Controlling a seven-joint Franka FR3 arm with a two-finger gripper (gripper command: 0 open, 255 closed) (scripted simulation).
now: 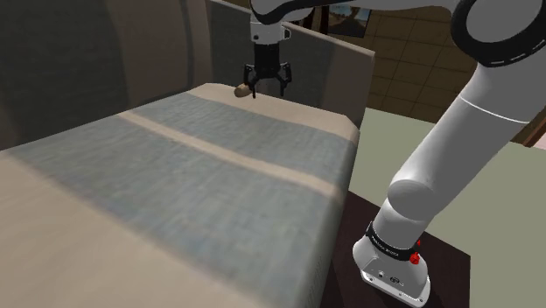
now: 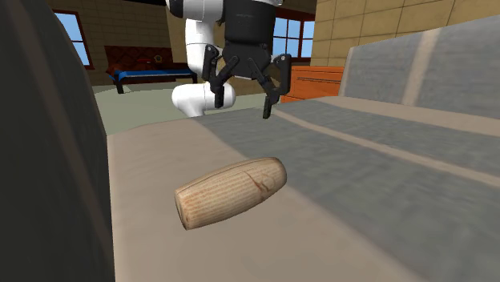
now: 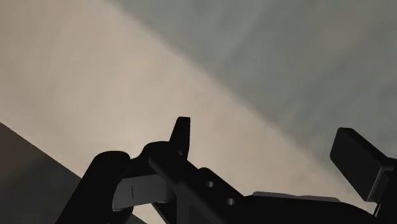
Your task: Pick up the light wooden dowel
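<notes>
The light wooden dowel (image 2: 231, 191) lies on its side on the beige strip of a wide padded surface (image 2: 336, 232). It is short and thick, a little narrower at the ends, and we see fine grain lines along its length. In the shoulder view the dowel (image 1: 239, 89) rests near the far end of the surface (image 1: 131, 227), close before an upright grey-beige panel (image 1: 337, 70).

The gripper (image 2: 243, 108) hangs above the surface, a little behind the dowel in the second exterior view, and it does not touch it. Its two black fingers stand well apart and there is nothing between them. In the shoulder view the gripper (image 1: 267, 87) points down, just beside the dowel on that view's right. In the wrist view the gripper (image 3: 270, 149) looks on the border where the beige strip meets a grey-blue band of cloth.

The surface has broad grey-blue bands with beige strips between them. The white arm (image 1: 437, 157) reaches over it from the stand (image 1: 442, 262), a dark box at the shoulder view's lower right. Far behind, in the second exterior view, we see an orange-brown chest (image 2: 316, 80) and a bed with a blue cover (image 2: 152, 74).
</notes>
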